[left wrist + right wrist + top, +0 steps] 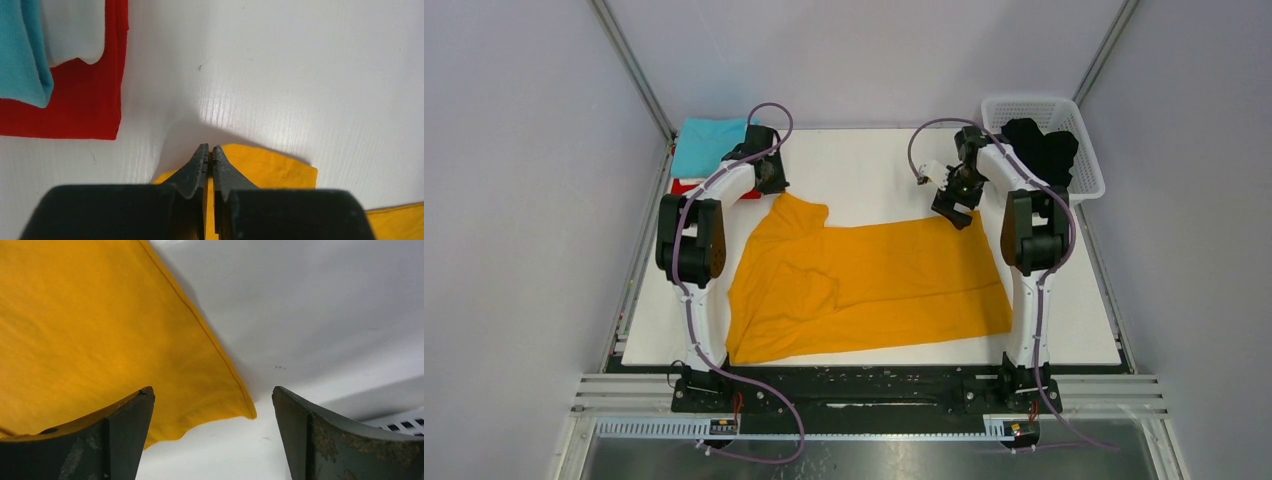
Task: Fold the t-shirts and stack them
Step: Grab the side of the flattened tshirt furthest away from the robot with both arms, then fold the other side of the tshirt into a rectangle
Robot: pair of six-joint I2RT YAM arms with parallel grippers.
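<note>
Orange-yellow t-shirt (874,285): spread on the table (864,160), centre, with a rumpled fold at its 9 o'clock side.
Left gripper (210,150): clamped together on the shirt's 11 o'clock corner.
Right gripper (212,390): fingers apart over the shirt's 1 o'clock corner.
Stack at 11 o'clock: teal t-shirt (707,143) over white t-shirt (75,30) over red t-shirt (85,100).
Black t-shirt (1044,150): in the white mesh basket (1034,105), 1 o'clock.
</note>
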